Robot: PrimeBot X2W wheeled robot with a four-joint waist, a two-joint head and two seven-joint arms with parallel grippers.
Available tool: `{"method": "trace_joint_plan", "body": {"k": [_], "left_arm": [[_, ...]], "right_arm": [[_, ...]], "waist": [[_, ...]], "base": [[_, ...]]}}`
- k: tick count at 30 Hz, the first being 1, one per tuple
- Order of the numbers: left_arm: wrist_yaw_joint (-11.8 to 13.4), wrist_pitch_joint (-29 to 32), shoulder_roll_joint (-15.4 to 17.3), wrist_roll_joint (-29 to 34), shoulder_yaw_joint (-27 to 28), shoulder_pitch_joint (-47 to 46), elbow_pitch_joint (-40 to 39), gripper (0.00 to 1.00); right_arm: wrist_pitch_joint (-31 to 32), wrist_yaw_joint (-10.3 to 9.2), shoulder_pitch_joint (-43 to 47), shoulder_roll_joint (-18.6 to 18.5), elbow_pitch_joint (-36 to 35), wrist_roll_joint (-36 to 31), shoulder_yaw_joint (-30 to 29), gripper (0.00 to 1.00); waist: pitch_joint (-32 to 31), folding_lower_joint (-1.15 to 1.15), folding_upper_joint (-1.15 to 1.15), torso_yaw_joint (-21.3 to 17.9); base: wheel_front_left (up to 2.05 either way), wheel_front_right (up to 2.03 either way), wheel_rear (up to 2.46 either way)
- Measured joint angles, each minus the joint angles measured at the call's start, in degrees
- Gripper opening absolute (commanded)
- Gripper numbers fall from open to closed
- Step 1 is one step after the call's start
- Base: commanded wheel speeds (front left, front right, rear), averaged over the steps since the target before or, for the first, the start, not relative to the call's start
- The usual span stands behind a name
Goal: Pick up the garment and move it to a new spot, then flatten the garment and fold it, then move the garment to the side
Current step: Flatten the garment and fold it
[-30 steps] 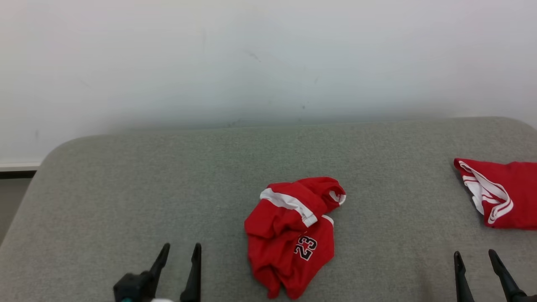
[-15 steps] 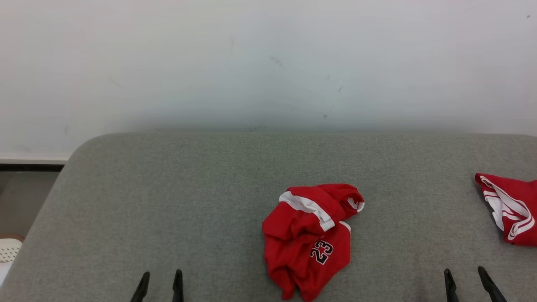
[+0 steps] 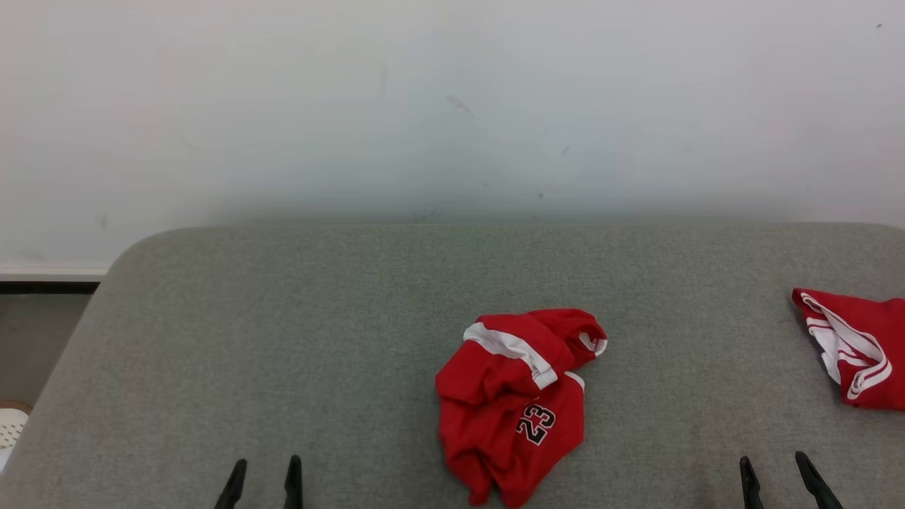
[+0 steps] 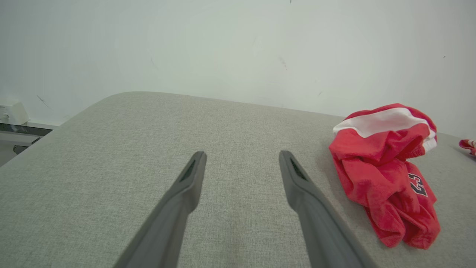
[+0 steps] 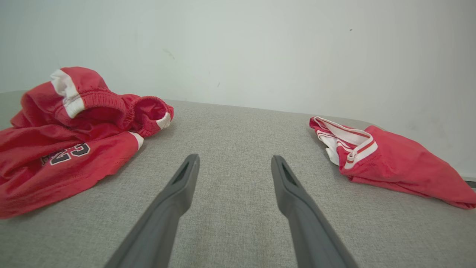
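- A crumpled red cloth garment [image 3: 512,406] with a white band and a black "23" printed on it lies bunched in a heap on a grey woven fabric surface [image 3: 283,339]. In the head view it is a little right of the middle and close to the near edge.
- The left gripper [image 3: 266,463] shows at the lower left of the head view, its two long dark fingers spread apart and holding nothing. It is well apart from the heap, which lies to its right.
- In the left wrist view those fingers point out over bare grey fabric, with the garment off to their right, not touching.
- The right gripper [image 3: 772,459] shows at the lower right, its fingers likewise spread wide with nothing between them.
- In the right wrist view the heap lies to the left of its fingers. A second red cloth garment [image 3: 859,353] with white stripes lies to their right, near the surface's right side.
- The two garments are well apart.
- A plain white wall [image 3: 452,106] rises behind the surface.
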Motion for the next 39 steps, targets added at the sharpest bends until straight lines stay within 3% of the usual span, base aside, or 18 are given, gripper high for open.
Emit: {"method": "trace_joint_plan", "body": {"k": [24, 30, 39], "left_arm": [[-0.9, 0.0, -0.2, 0.8, -1.5, -1.9, -1.0, 1.0], [-2.2, 0.0, -0.3, 2.4, -7.9, -8.4, -0.5, 1.0], [-3.2, 2.1, -0.3, 1.8, -21.1, -21.2, 8.8, 1.0]], "right_arm": [[0.0, 0.0, -0.9, 0.0, 0.4, 0.5, 0.7, 1.0], [0.0, 0.0, -1.7, 0.0, 0.2, 0.7, 1.0, 1.0], [0.0, 0.0, -3.2, 0.0, 0.3, 2.0, 2.3, 1.0]], "waist": [[0.7, 0.01, 0.0, -2.0], [1.1, 0.01, 0.0, -3.6], [1.9, 0.01, 0.0, -7.8]], "base": [[0.0, 0.0, 0.0], [0.0, 0.0, 0.0], [0.0, 0.0, 0.0]]}}
